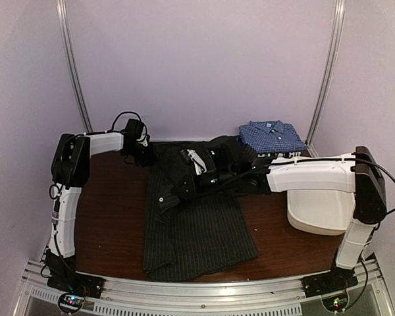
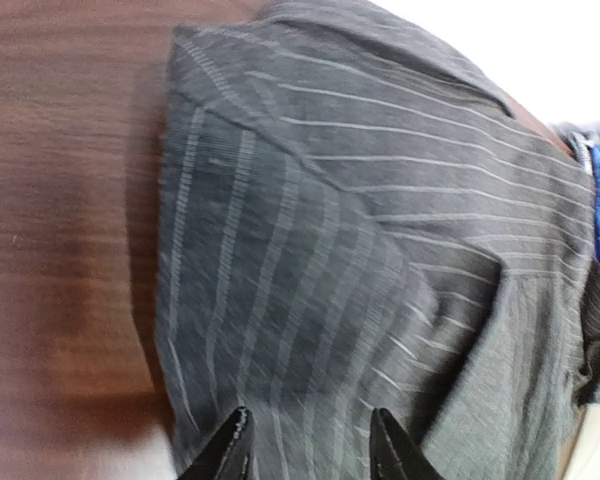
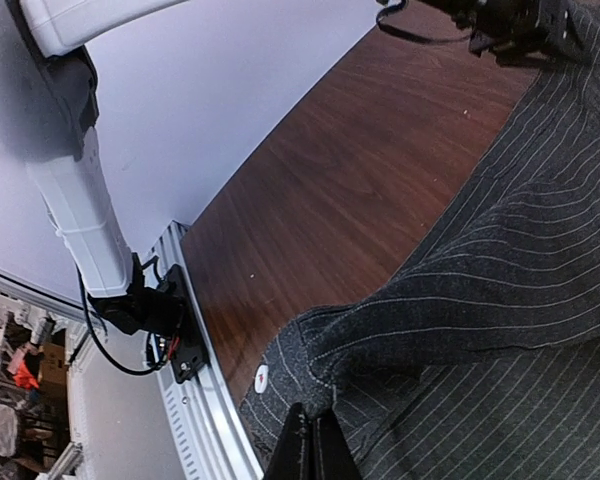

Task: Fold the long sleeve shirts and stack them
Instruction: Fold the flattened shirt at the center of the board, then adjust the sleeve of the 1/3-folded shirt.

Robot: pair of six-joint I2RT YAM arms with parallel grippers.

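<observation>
Right fingers (image 3: 311,430) are closed on a raised pinch of the charcoal pinstriped shirt (image 3: 500,300), close to a white button (image 3: 261,378) at the cloth's edge. The pinched fold climbs from the flat cloth up to the fingertips. Left fingers (image 2: 310,460) stand apart, open, over the collar and shoulder end of the same shirt, with flat striped cloth visible between the two black tips; whether the tips touch the cloth cannot be told. The shirt is dark charcoal with fine pale pinstripes. It lies lengthwise down the middle of the brown wood-grain desk (image 1: 112,204), with its near hem spread flat close to the front rail (image 1: 204,289) and its far part bunched beneath the right wrist. Top view only: a folded blue checked shirt (image 1: 271,136) sits at the desk's far right corner on a dark folded garment (image 1: 284,153) whose white marks are too small to read, and a white tub (image 1: 319,210) on the right is partly hidden by the right arm (image 1: 309,178). Right wrist and top views only: the button and the left arm's white link (image 3: 80,200). Left wrist view only: the collar's folded edge, with a sliver of blue checked cloth at the frame's right edge.
</observation>
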